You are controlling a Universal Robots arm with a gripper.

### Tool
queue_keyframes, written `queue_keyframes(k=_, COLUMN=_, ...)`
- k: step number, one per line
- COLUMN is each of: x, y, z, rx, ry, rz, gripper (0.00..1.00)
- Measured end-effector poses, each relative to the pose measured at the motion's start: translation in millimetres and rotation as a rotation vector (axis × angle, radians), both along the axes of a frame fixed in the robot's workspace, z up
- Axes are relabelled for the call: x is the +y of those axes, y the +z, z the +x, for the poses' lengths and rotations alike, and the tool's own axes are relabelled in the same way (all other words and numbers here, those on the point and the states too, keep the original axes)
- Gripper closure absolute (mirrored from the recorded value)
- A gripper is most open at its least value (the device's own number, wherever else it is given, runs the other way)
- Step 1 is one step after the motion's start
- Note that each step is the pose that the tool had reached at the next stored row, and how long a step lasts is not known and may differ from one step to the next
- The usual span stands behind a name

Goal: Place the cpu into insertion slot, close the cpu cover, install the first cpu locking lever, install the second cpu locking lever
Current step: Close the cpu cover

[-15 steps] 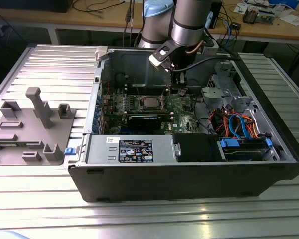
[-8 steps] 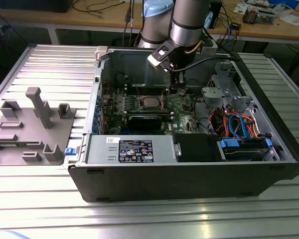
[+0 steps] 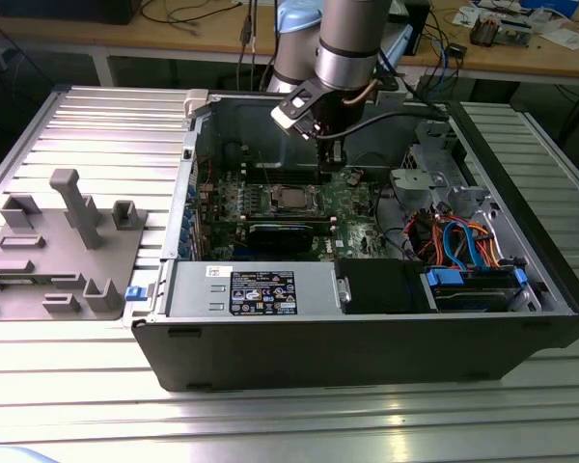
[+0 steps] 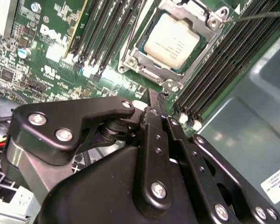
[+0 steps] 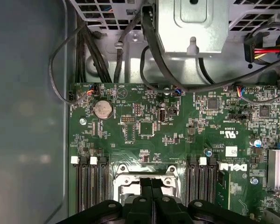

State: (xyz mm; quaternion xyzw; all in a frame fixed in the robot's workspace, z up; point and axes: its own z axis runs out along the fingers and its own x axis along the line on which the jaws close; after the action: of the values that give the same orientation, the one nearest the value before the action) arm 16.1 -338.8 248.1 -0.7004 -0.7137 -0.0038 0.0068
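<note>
Just beside the cpu cover (image 4: 135,58), the gripper (image 4: 155,99) hangs clenched and empty; its tips had best press the thin locking lever (image 4: 256,15) down, clear of the cpu (image 4: 172,39).

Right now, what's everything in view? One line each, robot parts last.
computer case: 1, dark grey, open, on the table
table: 1, silvery, slatted
motherboard: 1, green, inside the case
cpu: 1, silver-grey, on the motherboard
cpu cover: 1, silvery, framing the cpu
memory slots: several, black, both sides of the cpu
coin cell: 1, silver, on the motherboard
power supply: 1, silver, inside the case
cables: several, blue and orange, case's end at the exterior view's right
fixture tray: 1, grey, table at the exterior view's left
arm: 1, silver-grey, reaching into the case
gripper: 1, black, shut, close to the cpu
</note>
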Motion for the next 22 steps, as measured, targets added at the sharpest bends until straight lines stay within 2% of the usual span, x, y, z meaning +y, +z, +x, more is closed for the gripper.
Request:
queue_keyframes(k=15, x=-0.5, y=-6.3, z=-37.9, rx=0.0003, ry=0.000, rz=0.0017, gripper=0.89)
queue_keyframes(k=22, x=-0.7, y=-11.9, z=-49.5, rx=0.0039, ry=0.000, rz=0.0020, gripper=0.89)
